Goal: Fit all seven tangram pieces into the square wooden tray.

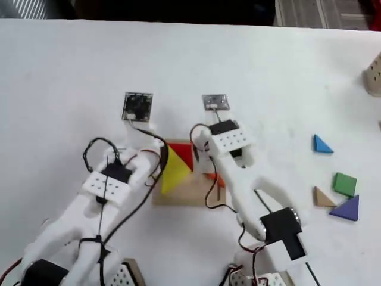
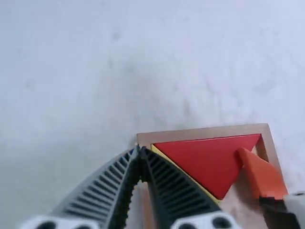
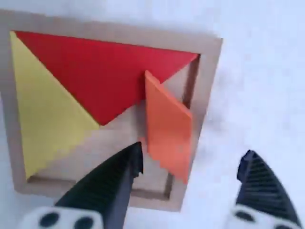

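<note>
Step in hand: seating flat orange parallelogram (image 3: 167,124) in square wooden tray (image 3: 209,95) (third piece of seven, by the look of it).
Tray contents: large red triangle (image 3: 105,76) along twelve o'clock edge; large yellow triangle (image 3: 47,109) toward nine o'clock, touching red; parallelogram at three o'clock side, seemingly skewed, one end over the rim.
Right gripper (image 3: 190,157): spread wide, near parallelogram, holding nothing.
Left gripper (image 2: 140,152): jaws pressed together, empty, tip at tray's eleven o'clock corner.
Loose pieces: small blue triangle (image 1: 322,145), green square (image 1: 344,184), tan triangle (image 1: 322,198), purple triangle (image 1: 347,210), well apart at three o'clock.
Next move: probably nudging parallelogram flat against red triangle without shifting tray.
</note>
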Robot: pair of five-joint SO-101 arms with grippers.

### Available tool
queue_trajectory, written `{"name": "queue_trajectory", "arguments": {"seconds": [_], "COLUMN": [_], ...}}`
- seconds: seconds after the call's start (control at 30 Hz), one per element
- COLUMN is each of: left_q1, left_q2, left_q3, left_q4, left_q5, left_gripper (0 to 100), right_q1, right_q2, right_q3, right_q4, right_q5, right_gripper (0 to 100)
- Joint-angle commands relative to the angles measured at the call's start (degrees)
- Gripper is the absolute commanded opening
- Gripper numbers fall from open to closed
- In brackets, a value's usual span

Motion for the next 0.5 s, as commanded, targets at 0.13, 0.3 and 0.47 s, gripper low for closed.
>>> {"name": "queue_trajectory", "arguments": {"seconds": [0.13, 0.3, 0.47], "left_q1": [8.04, 16.40, 25.80], "left_q2": [-2.42, -2.33, -2.24], "left_q3": [1.85, 1.32, -1.76], "left_q4": [-1.76, -1.76, -5.63], "left_q5": [0.00, 1.05, 12.75], "left_gripper": [2, 2, 2], "right_q1": [13.14, 20.09, 24.75], "right_q2": [-1.98, -1.98, -1.89], "right_q3": [-7.38, -3.52, -1.85], "right_q4": [8.40, 6.29, 1.63], "right_q5": [9.49, 14.59, 14.24], "right_gripper": [15.6, 2.9, 1.8]}}
